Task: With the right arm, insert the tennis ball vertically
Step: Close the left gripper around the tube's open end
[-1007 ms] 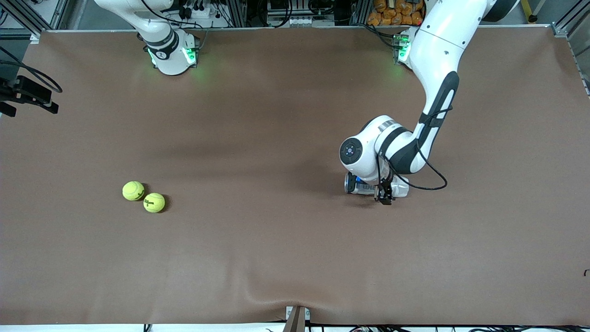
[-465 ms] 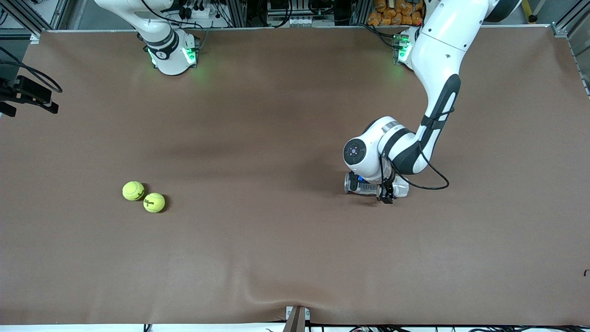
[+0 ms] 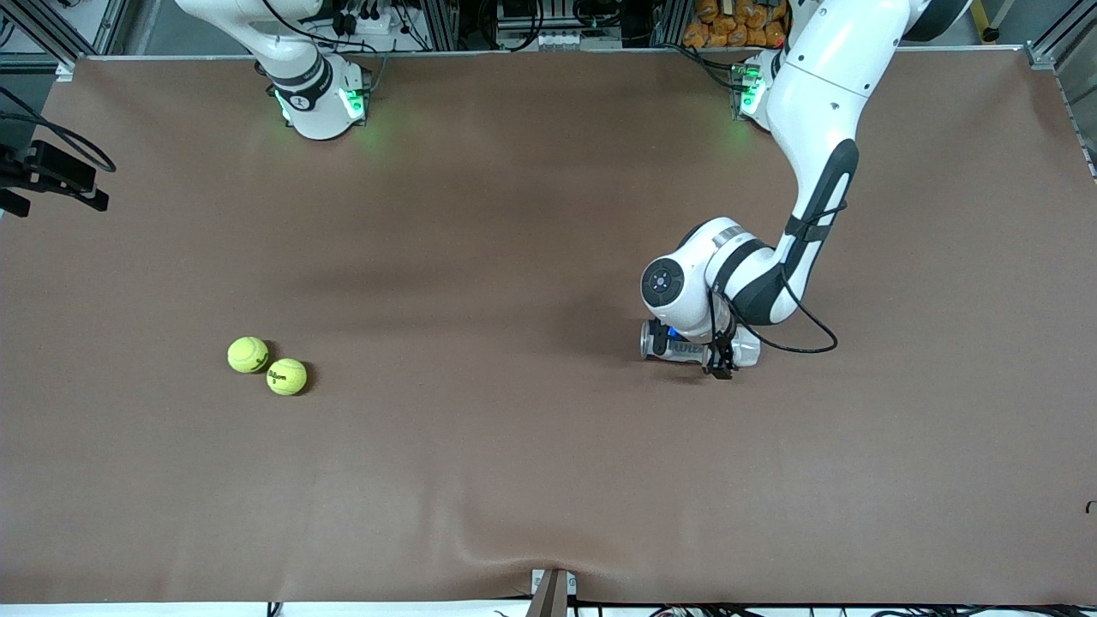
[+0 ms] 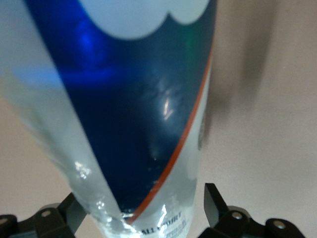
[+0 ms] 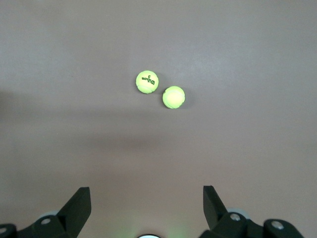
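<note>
Two yellow-green tennis balls (image 3: 248, 354) (image 3: 286, 376) lie close together on the brown table toward the right arm's end. The right wrist view shows them too (image 5: 147, 82) (image 5: 173, 97), far under my right gripper (image 5: 147, 196), which is open, empty and high above the table. In the front view the right arm's base (image 3: 313, 94) and gripper show. A clear ball can with a blue label (image 3: 744, 348) lies on its side toward the left arm's end. My left gripper (image 3: 718, 364) is down at it, open, with a finger on each side of the can (image 4: 148, 99).
The brown mat (image 3: 514, 471) covers the whole table and has a small wrinkle at its near edge. My black right gripper (image 3: 51, 176) sticks in at the right arm's end. Racks and cables stand past the edge where the bases are.
The left arm's wrist has shifted slightly toward the left arm's end of the table while staying at the can. The can, the balls and the right arm have not moved.
</note>
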Motion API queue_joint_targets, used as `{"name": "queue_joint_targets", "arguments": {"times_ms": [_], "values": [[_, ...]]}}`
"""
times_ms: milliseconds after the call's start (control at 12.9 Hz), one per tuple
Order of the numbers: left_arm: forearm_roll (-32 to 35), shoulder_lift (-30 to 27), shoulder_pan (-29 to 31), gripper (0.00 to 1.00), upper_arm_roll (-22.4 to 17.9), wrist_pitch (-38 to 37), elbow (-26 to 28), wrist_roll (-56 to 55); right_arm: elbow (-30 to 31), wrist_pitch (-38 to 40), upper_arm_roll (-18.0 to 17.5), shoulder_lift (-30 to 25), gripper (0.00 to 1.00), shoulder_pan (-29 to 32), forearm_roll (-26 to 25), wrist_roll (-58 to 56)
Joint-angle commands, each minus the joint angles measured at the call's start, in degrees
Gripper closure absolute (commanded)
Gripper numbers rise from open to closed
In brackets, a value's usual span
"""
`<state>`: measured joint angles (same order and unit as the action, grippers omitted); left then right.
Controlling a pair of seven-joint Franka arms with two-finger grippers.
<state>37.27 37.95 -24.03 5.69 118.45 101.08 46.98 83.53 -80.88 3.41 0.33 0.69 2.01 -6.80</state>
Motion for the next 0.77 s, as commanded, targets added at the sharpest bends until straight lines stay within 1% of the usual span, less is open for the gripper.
{"name": "queue_joint_targets", "arguments": {"times_ms": [0, 155, 232, 620, 697], "values": [[1.8, -0.3, 0.6, 0.0, 0.1, 2.5, 1.6, -1.0, 0.9, 0.2, -0.8, -1.1, 0.0, 1.5, 0.9, -0.5], [1.8, -0.3, 0.8, 0.0, 0.1, 2.9, 1.8, -1.0, 0.9, 0.2, -0.8, -1.1, 0.0, 1.5, 0.9, -0.5], [1.9, -0.3, 0.8, 0.03, 0.1, 3.1, 1.8, -1.0, 0.9, 0.2, -0.8, -1.1, 0.0, 1.5, 0.9, -0.5], [1.8, -0.1, 0.7, 0.08, 0.1, 3.3, 1.8, -1.0, 0.9, 0.2, -0.8, -1.1, 0.0, 1.5, 0.9, -0.5], [1.8, -0.1, 0.7, 0.1, 0.1, 3.3, 1.8, -1.1, 0.9, 0.2, -0.8, -1.1, 0.0, 1.5, 0.9, -0.5]]}}
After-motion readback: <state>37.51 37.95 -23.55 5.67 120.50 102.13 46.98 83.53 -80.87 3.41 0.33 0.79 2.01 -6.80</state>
